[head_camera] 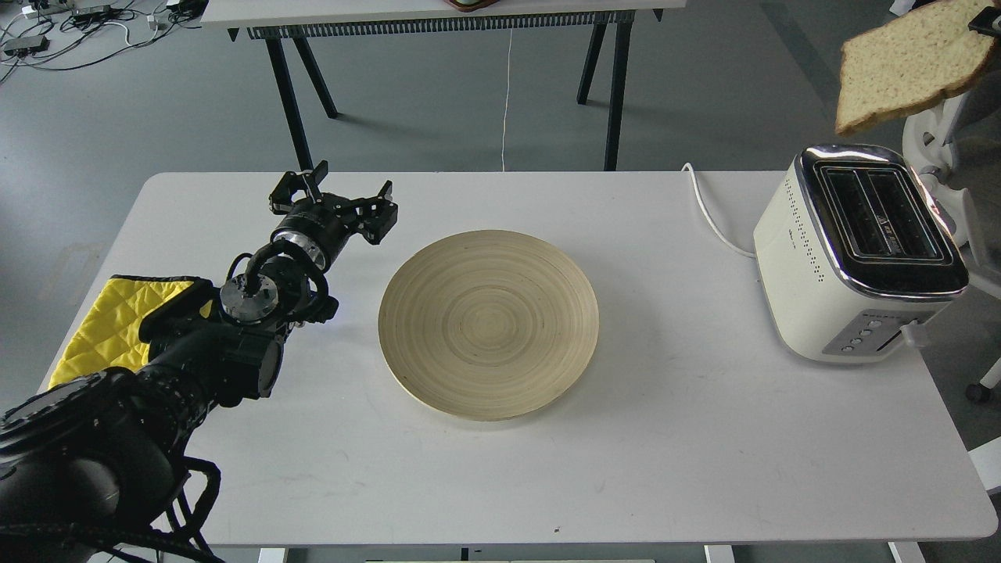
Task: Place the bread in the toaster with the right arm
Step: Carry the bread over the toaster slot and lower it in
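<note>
The bread point(907, 62), a pale tan slice with a brown crust, hangs tilted in the air at the top right, above and just behind the toaster point(829, 266). Only a small black tip of my right gripper point(984, 22) shows at the frame's edge, pinching the slice's right corner; the rest of the right arm is out of view. The cream-white toaster stands at the table's right end with both chrome-rimmed slots empty and facing up. My left gripper point(338, 197) is open and empty above the table, left of the plate.
A round wooden plate point(489, 324) lies empty at the table's middle. A yellow quilted cloth point(109, 324) lies under my left arm at the left edge. The toaster's white cord point(708, 211) runs off the back. A white chair point(934, 129) stands behind the toaster.
</note>
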Controlling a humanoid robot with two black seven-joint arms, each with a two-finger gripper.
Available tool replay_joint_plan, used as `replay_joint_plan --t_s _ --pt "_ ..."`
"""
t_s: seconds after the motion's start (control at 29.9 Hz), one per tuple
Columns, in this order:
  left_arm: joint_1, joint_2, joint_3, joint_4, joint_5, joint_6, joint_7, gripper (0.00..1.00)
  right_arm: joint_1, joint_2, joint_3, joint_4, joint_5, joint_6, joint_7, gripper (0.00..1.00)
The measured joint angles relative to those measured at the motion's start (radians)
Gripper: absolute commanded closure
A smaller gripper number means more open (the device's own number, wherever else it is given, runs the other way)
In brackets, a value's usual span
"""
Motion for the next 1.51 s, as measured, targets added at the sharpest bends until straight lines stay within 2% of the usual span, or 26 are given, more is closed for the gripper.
replay_joint_plan --t_s 0.43,1.51 --pt "0.000 0.000 0.000 0.000 0.000 0.000 0.000 0.00 -0.017 -0.087 -0.018 0.078 -0.136 0.022 -0.073 1.00" --pt "0.000 0.000 0.000 0.000 0.000 0.000 0.000 0.00 -0.030 -0.076 -0.059 0.101 -0.158 0.026 -0.074 1.00"
